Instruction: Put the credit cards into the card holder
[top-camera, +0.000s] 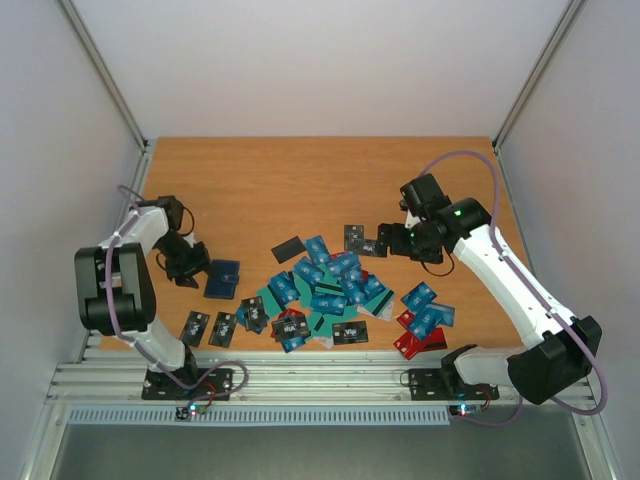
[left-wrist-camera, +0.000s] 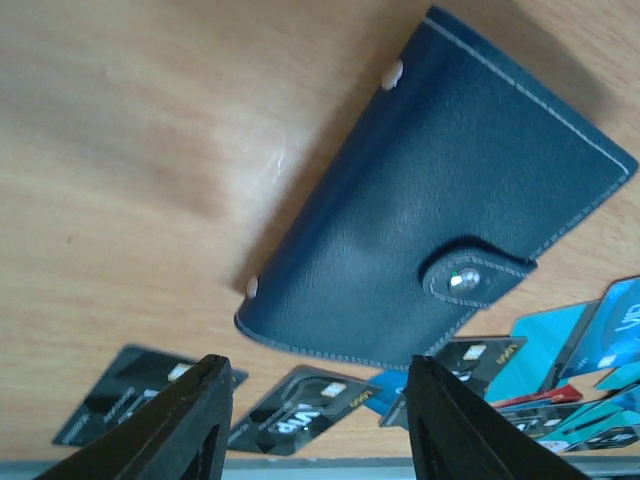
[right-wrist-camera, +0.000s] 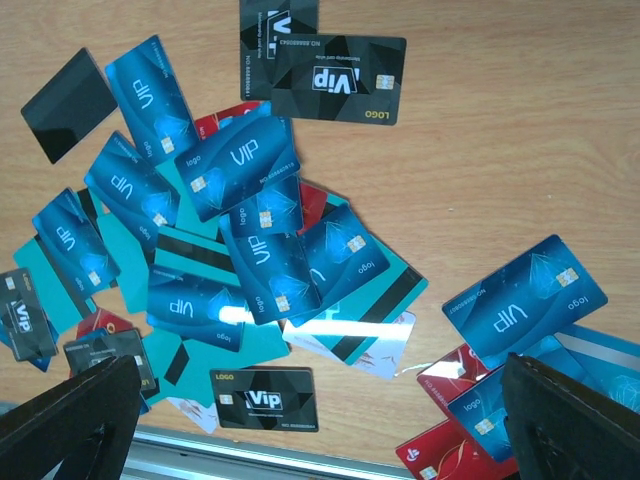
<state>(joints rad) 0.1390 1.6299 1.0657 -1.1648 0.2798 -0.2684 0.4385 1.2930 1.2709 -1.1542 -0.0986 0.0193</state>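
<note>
The card holder (top-camera: 222, 279) lies closed on the left of the wooden table, navy with white stitching and a snapped tab (left-wrist-camera: 440, 230). My left gripper (top-camera: 186, 262) hovers just left of it. In the left wrist view its jaws (left-wrist-camera: 320, 420) stand apart with nothing between them, and the holder lies just beyond the fingertips. The credit cards (top-camera: 320, 290) are heaped mid-table in blue, teal, black and red (right-wrist-camera: 240, 250). My right gripper (top-camera: 385, 240) hangs wide open over the heap's far right side, holding nothing (right-wrist-camera: 320, 430).
Two black cards (top-camera: 208, 328) lie near the front edge, below the holder. More red and blue cards (top-camera: 420, 325) sit at the front right. Two black cards (top-camera: 362, 240) lie beside the right gripper. A metal rail (top-camera: 300, 375) borders the near edge, and white walls enclose the table.
</note>
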